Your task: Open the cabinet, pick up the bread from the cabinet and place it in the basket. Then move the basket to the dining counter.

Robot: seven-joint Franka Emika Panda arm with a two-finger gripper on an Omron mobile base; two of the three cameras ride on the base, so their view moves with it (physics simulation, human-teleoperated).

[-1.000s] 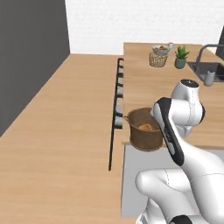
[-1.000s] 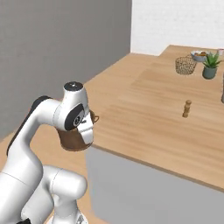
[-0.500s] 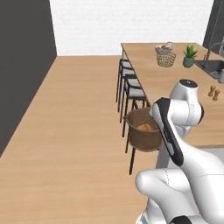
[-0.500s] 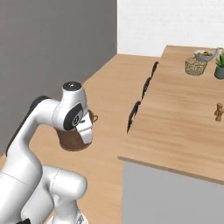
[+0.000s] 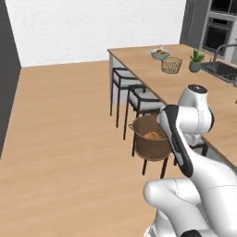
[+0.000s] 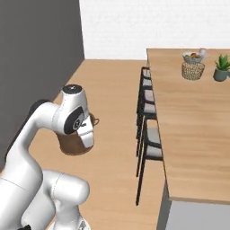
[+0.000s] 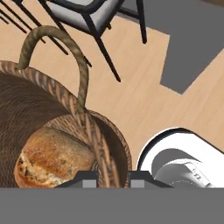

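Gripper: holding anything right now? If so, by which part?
The gripper is shut on the basket, pinching its woven rim wall between the fingertips. The bread lies inside.

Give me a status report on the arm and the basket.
Gripper shut on rim of dark brown woven basket, carried off the floor. Golden-brown bread roll inside. Black-framed stools stand between it and the light-wood dining counter.

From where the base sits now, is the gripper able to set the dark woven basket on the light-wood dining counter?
Probably not yet: the gripper, shut on the dark woven basket's rim, hangs over floor, with black-framed stools between it and the light-wood dining counter.
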